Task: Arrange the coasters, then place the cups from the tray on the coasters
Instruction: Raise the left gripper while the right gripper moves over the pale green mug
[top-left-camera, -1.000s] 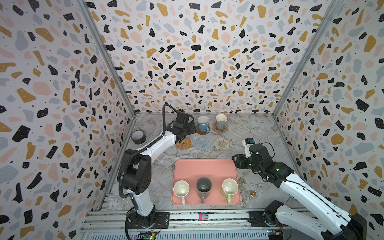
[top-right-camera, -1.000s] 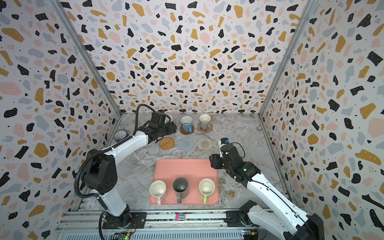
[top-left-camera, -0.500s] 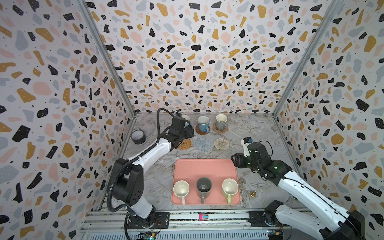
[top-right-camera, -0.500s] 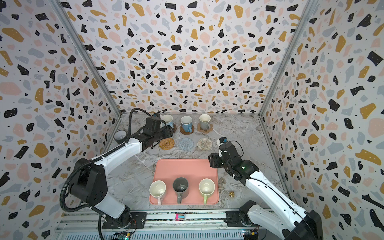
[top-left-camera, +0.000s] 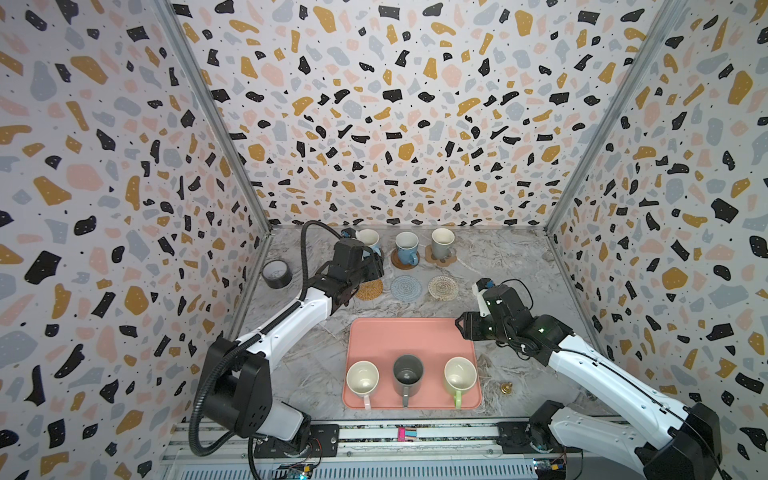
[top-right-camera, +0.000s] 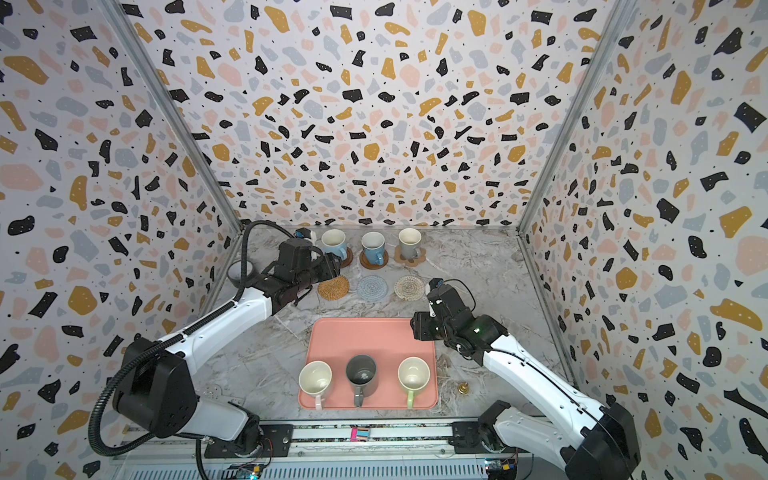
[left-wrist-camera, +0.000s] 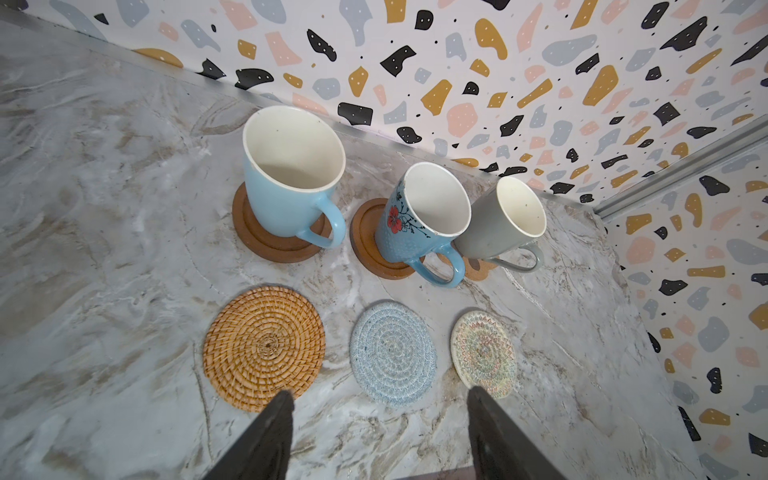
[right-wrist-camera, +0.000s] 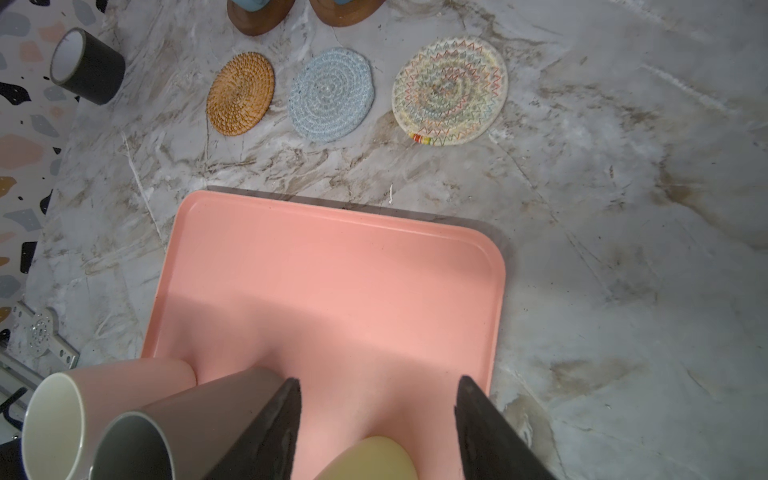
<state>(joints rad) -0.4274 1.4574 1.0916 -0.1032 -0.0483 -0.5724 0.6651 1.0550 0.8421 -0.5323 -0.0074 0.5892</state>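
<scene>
The left pincer (left-wrist-camera: 380, 392) and right pincer (right-wrist-camera: 380, 381) are spread, empty. The green cup (top-left-camera: 459, 375) on the tray (top-left-camera: 411, 336) seems stiff, slippery, fragile; better pinch its rim wall.

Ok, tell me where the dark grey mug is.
The dark grey mug stands on the tray, by its near edge in both top views, between the pink mug and the green mug.

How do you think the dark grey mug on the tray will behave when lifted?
The dark grey mug looks like glazed ceramic, so probably rigid, slippery and breakable. It stands taller than wide, so a sideways nudge might tip it.
</scene>
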